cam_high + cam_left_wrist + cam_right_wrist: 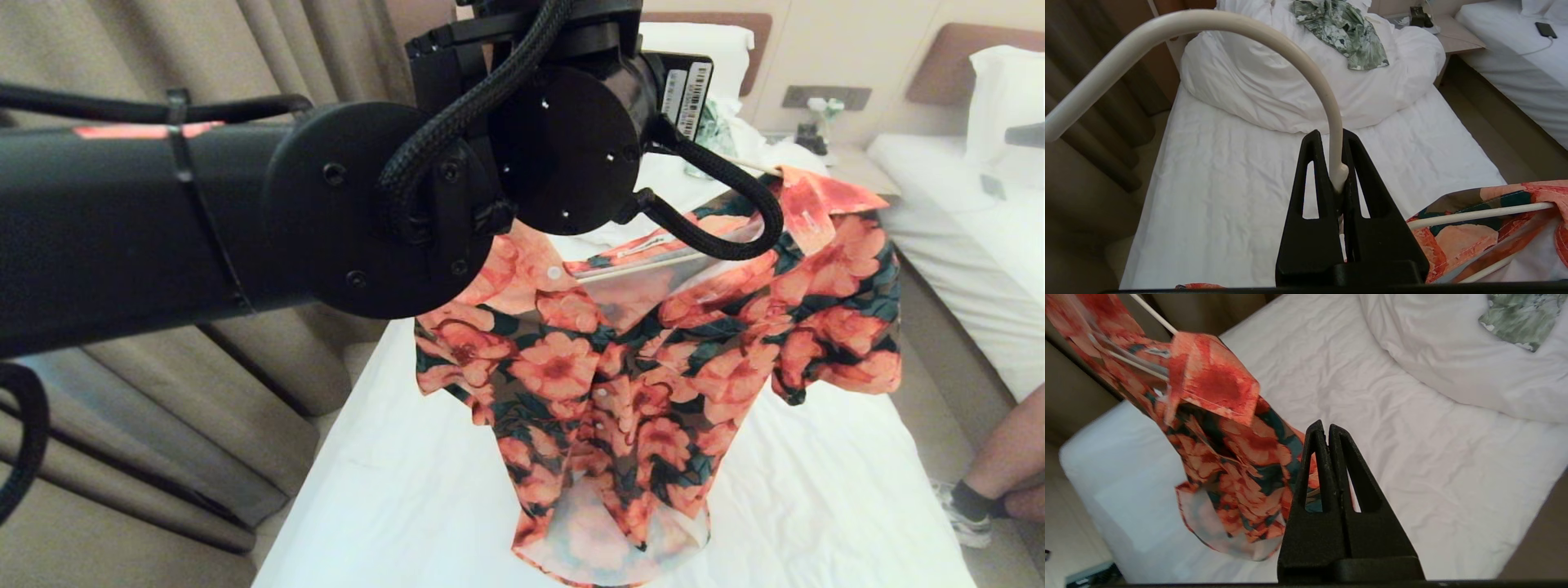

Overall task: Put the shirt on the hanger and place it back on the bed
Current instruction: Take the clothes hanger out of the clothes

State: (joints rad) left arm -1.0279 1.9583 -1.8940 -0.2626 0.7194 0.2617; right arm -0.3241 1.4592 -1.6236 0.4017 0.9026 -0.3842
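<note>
The floral shirt [637, 384] hangs in the air over the bed [392, 490], draped on the cream-white hanger [637, 265]. Both shoulders sit on the wire; the collar and front hang bunched and uneven. In the left wrist view my left gripper [1331, 136] is shut on the hanger [1241, 24] at its neck, the hook curving up past the fingers, with the shirt [1457, 241] just below. My left arm [163, 212] fills the head view and hides that gripper. My right gripper [1327, 426] is shut on nothing, close beside the hanging shirt [1224, 457].
A green-and-white leafy garment [1343, 32] lies on the bunched duvet [1274, 81] at the head of the bed. A nightstand [1453, 34] and a second bed [980, 245] stand to the right. A person's leg and shoe [1004, 474] are at the right edge. Curtains [122, 425] hang on the left.
</note>
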